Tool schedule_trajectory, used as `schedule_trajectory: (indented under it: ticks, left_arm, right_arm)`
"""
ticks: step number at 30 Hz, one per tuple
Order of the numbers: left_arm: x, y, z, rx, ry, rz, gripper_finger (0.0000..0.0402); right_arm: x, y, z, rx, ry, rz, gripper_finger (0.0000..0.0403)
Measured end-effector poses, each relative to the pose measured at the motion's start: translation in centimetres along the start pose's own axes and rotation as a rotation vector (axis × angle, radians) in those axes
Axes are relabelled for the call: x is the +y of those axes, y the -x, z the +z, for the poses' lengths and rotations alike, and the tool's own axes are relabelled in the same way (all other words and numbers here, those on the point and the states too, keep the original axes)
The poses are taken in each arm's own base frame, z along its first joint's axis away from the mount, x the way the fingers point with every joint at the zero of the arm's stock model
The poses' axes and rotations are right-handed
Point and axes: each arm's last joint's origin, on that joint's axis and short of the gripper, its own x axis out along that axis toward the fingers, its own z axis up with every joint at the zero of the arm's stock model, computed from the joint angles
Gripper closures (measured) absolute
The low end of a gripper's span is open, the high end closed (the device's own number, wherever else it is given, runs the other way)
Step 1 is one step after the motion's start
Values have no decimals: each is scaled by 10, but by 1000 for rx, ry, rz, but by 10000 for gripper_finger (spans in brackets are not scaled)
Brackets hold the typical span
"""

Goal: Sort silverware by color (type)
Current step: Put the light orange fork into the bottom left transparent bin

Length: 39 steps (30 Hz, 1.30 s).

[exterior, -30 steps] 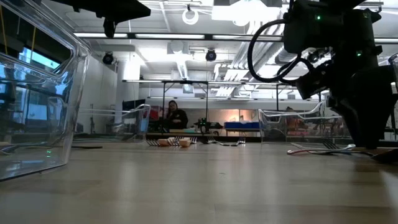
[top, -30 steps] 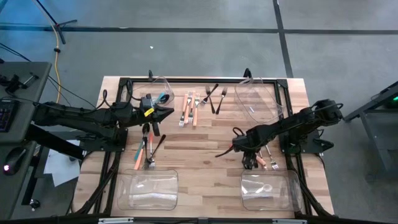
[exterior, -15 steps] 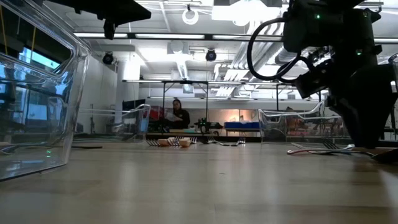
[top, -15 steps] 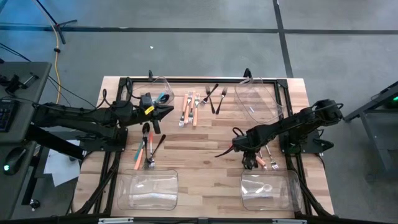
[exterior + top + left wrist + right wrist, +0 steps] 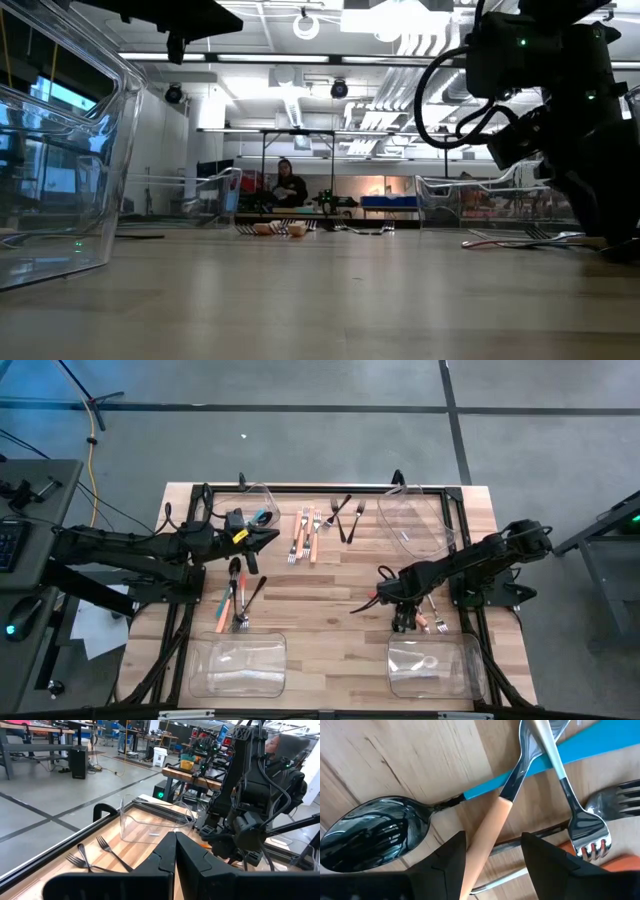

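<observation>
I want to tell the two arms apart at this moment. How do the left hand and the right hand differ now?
The left hand is shut and empty, waiting near the far left bin; the right hand is open. The left hand points sideways across the table, while the right hand points down over a pile of cutlery, its fingers on either side of a peach-handled piece. Neither holds anything yet.

Both arms are matte black and jointed, with looping black cables. The left arm carries a yellow tag beside its wrist camera.
</observation>
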Motion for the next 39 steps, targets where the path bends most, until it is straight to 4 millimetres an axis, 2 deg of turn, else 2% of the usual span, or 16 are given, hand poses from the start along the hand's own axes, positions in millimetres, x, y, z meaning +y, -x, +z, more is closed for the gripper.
schedule_trajectory:
  ticks: [8, 19, 29, 39]
  left_arm:
    - [0, 0, 0, 0, 0, 0, 401]
    - [0, 0, 1, -8, 3, -2, 401]
    - [0, 0, 1, -9, 2, -2, 401]
    - [0, 0, 1, -9, -25, -2, 401]
  right_arm:
    - [0, -1, 0, -6, 1, -4, 237]
    - [0, 2, 0, 0, -9, 6, 373]
    - [9, 20, 10, -22, 76, 59, 366]
    - [14, 34, 10, 43, 182, 139, 375]
